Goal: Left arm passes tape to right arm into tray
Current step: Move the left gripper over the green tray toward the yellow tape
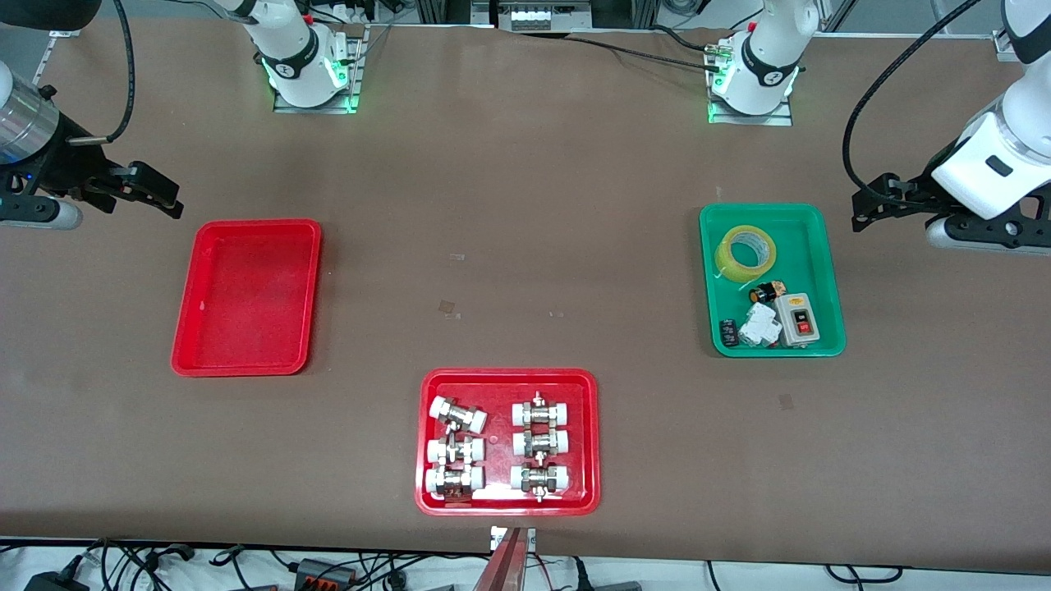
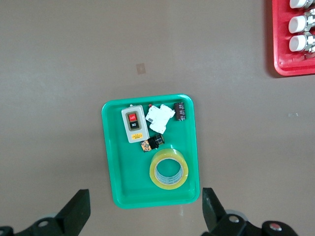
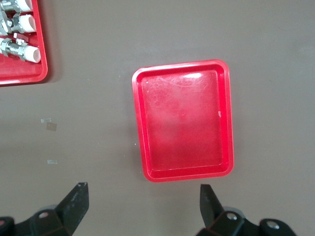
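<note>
The tape [image 1: 745,252], a translucent yellow roll, lies flat in the green tray [image 1: 828,271], in the corner closest to the robots' bases. My left gripper [image 1: 860,210] hangs open and empty over the bare table beside that tray, toward the left arm's end. In the left wrist view the tape [image 2: 169,169] lies just past the gripper [image 2: 146,211]. The plain red tray [image 1: 246,297] is empty. My right gripper [image 1: 168,201] hangs open over the table by that tray's corner, at the right arm's end. In the right wrist view the tray [image 3: 182,120] lies ahead of the gripper [image 3: 143,206].
The green tray also holds a grey switch box [image 1: 796,318], a white breaker [image 1: 759,325] and small dark parts. A second red tray [image 1: 591,443] with several white-capped metal fittings stands near the table's front edge, midway between the arms. Cables lie along that edge.
</note>
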`<state>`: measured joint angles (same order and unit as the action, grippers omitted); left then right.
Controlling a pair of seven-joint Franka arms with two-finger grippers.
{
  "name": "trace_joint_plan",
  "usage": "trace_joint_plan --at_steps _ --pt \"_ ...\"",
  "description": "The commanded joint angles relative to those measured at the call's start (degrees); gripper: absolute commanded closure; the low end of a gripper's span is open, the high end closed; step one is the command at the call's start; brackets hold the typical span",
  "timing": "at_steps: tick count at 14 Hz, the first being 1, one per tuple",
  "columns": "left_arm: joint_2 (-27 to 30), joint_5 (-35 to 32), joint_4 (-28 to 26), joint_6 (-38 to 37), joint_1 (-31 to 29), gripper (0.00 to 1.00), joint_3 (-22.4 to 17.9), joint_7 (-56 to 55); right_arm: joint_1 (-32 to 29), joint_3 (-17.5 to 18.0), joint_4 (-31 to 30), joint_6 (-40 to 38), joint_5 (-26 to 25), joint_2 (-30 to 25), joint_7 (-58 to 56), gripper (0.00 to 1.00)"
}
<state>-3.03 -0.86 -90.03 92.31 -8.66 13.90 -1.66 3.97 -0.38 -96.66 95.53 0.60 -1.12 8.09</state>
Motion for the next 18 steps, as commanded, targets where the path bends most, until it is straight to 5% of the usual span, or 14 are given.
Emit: trace_joint_plan --at_steps 1,12,18 --pt "0.1 1.4 0.9 -2.7 -0.7 0.0 0.0 0.9 -0.2 0.1 0.4 -2.3 -0.3 0.0 -0.8 0.0" --pt "-2.1 4.3 1.0 -1.9 -0.7 0.0 -0.4 0.8 -0.1 -0.1 5.3 -3.6 -0.3 2.2 0.5 0.0" --pt "-2.3 3.6 -10.5 10.2 -1.7 0.0 -0.1 1.1 -0.6 -0.2 4.5 -4.6 -0.1 2.2 0.3 0.0"
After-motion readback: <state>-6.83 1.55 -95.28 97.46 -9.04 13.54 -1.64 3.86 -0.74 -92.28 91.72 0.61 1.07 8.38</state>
